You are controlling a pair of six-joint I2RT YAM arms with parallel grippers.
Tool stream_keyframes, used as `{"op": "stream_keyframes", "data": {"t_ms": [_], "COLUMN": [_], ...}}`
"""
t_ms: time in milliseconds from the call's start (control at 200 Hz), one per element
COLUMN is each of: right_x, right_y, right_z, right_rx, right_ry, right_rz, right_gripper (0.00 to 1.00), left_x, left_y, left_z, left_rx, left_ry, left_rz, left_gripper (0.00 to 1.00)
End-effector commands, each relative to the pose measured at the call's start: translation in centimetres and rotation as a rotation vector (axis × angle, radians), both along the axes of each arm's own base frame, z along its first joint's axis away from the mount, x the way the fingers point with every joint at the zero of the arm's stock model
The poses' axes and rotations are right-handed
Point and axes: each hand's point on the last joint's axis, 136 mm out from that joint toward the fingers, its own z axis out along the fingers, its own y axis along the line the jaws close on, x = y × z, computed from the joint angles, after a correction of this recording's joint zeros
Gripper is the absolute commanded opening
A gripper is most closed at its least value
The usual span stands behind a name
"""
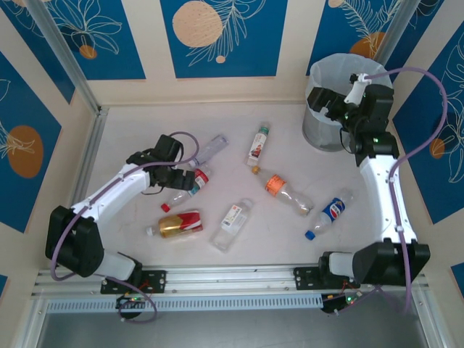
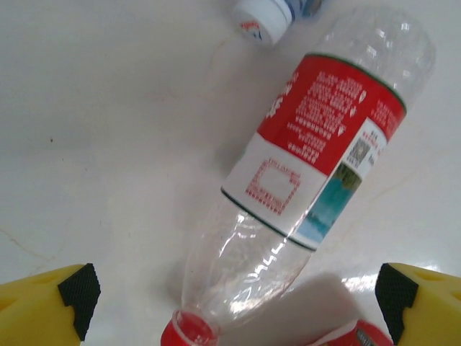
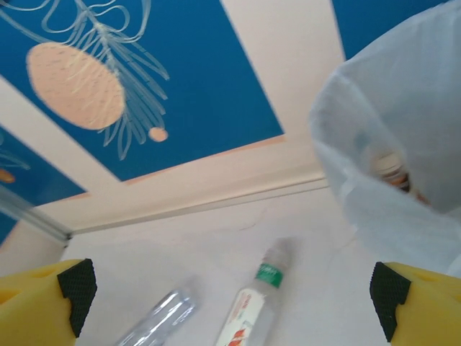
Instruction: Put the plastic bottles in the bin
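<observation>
- A white table [image 1: 130,138] in a blue-panelled booth: bottles [image 1: 286,192] lie scattered across it, and the bin [image 1: 322,134] stands far right.
- The left gripper [image 2: 238,306] hangs wide and empty over the red-label bottle [image 2: 317,151], its neck between the fingers [image 2: 75,292]; we fear a pinch there squirts it out or knocks the white cap [image 2: 263,18] beside it.
- The right gripper [image 3: 230,299] gapes empty at the bin; we risk snagging its bag [image 3: 403,108] on the way out.

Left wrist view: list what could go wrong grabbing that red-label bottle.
The red-label bottle lies slanted under the open left hand; closing could spin it or squirt it out. A white-capped bottle and a red object sit close by; the hand could knock them.
</observation>
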Motion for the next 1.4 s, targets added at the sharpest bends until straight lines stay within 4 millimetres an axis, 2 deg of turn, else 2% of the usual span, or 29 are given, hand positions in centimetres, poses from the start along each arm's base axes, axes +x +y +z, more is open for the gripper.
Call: {"op": "stream_keyframes", "data": {"t_ms": [0, 105, 250, 355, 530, 695, 815, 945, 1140, 1395], "right_x": [-1.8, -2.8, -3.9, -3.9, -3.9, -3.7, -3.6, -3.4, -3.0, -2.7], "right_y": [2.2, 1.9, 1.9, 1.6, 1.8, 1.8, 1.8, 2.0, 2.4, 3.9], "right_z": [1.0, 0.5, 0.4, 0.6, 0.9, 0.4, 0.0, -0.3, -0.9, -1.4], "right_rx": [0.065, 0.041, 0.036, 0.030, 0.037, 0.030, 0.029, 0.035, 0.048, 0.127], "right_ry": [-0.033, -0.002, -0.008, -0.023, -0.028, -0.017, 0.000, 0.010, 0.029, 0.059], "right_rz": [0.103, 0.085, 0.078, 0.060, 0.065, 0.063, 0.064, 0.069, 0.071, 0.123], "right_gripper": [0.99, 0.99, 0.99, 0.99, 0.99, 0.99, 0.99, 0.99, 0.98, 0.98], "left_x": [-2.2, -2.3, -1.4, -0.8, -1.1, -1.0, -0.8, -0.2, 0.0, 1.1], "left_y": [0.2, 0.4, 0.1, -0.3, -1.3, -1.4, -1.6, -1.5, -1.5, -1.5], "left_z": [-1.8, -3.2, -4.4, -5.6, -8.2, -10.2, -11.4, -11.6, -11.2, -9.4], "left_rx": [0.035, 0.068, 0.083, 0.088, 0.042, 0.056, 0.054, 0.073, 0.076, 0.077], "left_ry": [0.119, 0.160, 0.143, 0.135, 0.186, 0.229, 0.244, 0.227, 0.213, 0.134], "left_rz": [-0.100, -0.112, -0.149, -0.185, -0.213, -0.224, -0.223, -0.230, -0.247, -0.234], "left_gripper": [1.00, 0.99, 0.99, 0.99, 0.99, 0.99, 0.95, 0.90, 0.75, 0.70]}}
